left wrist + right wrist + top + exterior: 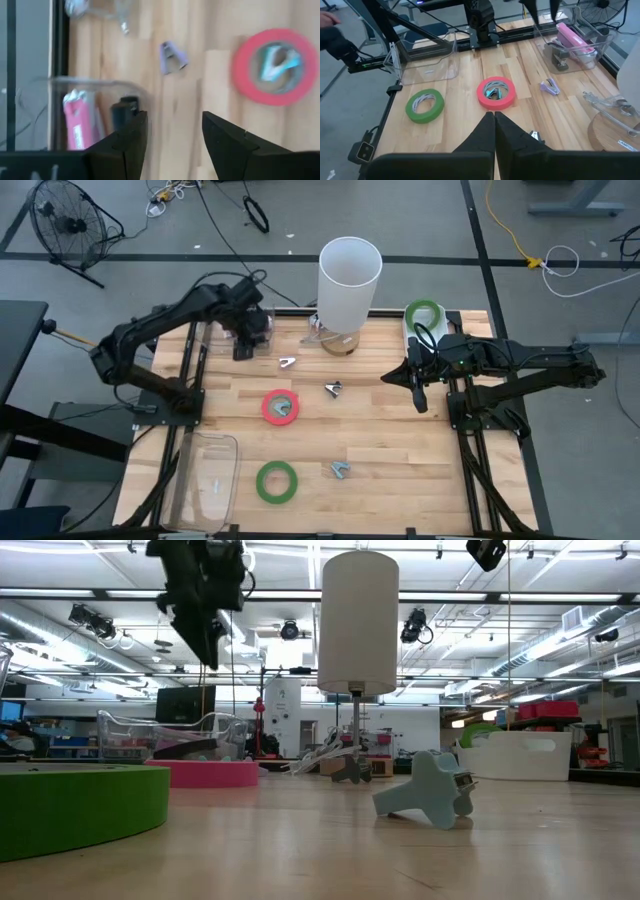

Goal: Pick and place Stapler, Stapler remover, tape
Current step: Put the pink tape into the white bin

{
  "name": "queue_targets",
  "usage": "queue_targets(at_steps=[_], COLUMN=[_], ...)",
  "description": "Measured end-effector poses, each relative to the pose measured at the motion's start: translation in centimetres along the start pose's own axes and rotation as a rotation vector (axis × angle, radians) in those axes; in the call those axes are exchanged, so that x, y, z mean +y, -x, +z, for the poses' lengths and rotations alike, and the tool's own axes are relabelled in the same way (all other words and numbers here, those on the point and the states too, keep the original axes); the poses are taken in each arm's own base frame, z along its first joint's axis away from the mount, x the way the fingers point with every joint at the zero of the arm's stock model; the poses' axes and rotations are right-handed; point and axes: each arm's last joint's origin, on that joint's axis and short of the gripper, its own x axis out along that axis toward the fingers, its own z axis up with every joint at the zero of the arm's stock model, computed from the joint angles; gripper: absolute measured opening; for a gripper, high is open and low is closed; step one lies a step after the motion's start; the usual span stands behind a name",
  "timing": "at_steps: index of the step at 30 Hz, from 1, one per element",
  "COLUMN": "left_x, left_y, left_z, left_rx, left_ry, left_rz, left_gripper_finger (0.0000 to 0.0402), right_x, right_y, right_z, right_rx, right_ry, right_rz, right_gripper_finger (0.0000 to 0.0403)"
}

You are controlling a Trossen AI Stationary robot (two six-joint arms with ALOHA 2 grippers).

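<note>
Wooden tabletop (400, 450) is shown with the red tape (280, 407) as landmark. Beyond it, above a clear bin (572, 47) holding a pink stapler (575, 36), the left gripper (245, 340) is held half-open and empty. The right gripper (418, 395), closed, is parked well right. A remover (494, 93) inside the ring could be snagged. Bin contents are blurred

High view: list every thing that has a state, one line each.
Left tool: open, empty, raised over the clear bin at the table's far left.
Right tool: shut, empty, at the table's right.
Red tape: flat mid-table, a staple remover inside its ring.
Green tape: flat, near edge.
Second green tape: in the white bin.
Pink stapler: lying in the clear bin.
Near clear bin: looks empty.
</note>
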Motion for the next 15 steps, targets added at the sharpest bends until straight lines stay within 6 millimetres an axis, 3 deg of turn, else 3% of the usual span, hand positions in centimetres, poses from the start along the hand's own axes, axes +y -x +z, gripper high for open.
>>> queue_targets(at_steps=[7,15], left_x=[-4.9,-10.0], left_y=[1.4,1.6], left_z=[1.9,3.4], left_rx=[-0.084,-0.109], left_ry=[-0.088,-0.188], left_rz=[-0.062,-0.15], left_gripper_finger=[0.019,0.019], right_x=[0.0,0.1], right_y=[0.0,0.0], right_z=[0.0,0.0], right_rx=[0.0,0.005], right_ry=[0.011,0.018], right_rz=[0.0,0.024], right_gripper_finger=[0.0001,0.0001])
